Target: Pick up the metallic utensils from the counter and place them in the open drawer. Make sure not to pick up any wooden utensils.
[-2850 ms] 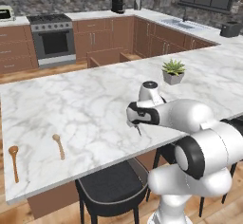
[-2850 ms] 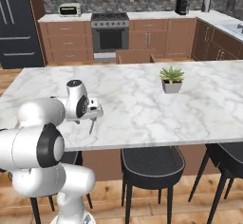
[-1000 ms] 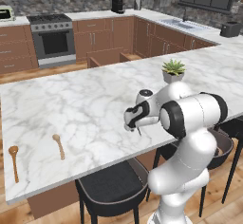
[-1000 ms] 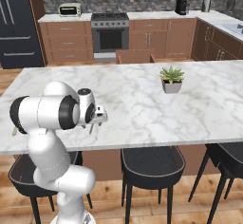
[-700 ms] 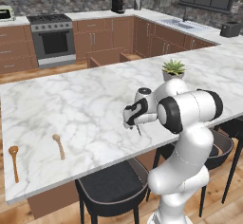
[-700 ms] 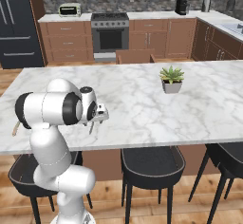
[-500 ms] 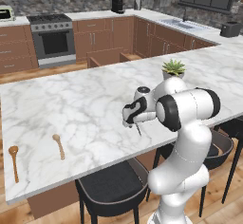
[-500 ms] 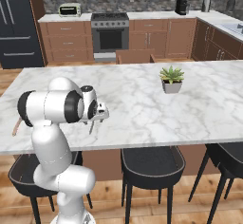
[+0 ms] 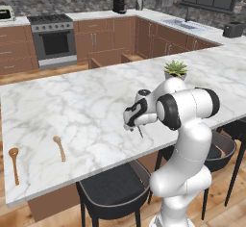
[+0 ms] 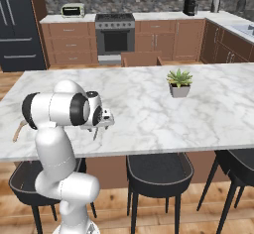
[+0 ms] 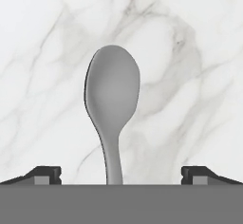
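A small all-grey metal spoon (image 11: 112,92) lies flat on the white marble counter (image 9: 72,101), its handle running down between my fingertips (image 11: 46,174). My gripper (image 11: 121,175) stands open right above it, one tip on each side of the handle, touching nothing. From the base cameras the gripper (image 9: 130,125) (image 10: 100,127) hangs low over the counter's near edge, with the thin spoon (image 9: 140,132) just beside it. Two wooden spoons (image 9: 59,147) (image 9: 14,163) lie far to the left. The open drawer (image 9: 109,57) (image 10: 141,58) juts from the counter's far side into the aisle.
A potted plant (image 9: 175,69) (image 10: 179,82) stands on the counter to the right of the arm. Black stools (image 9: 113,185) (image 10: 158,166) sit under the counter's near edge. A stove (image 9: 55,38) is at the back wall.
The hand has eased slightly left and lower toward the counter over the spoon. The jaws have stayed open.
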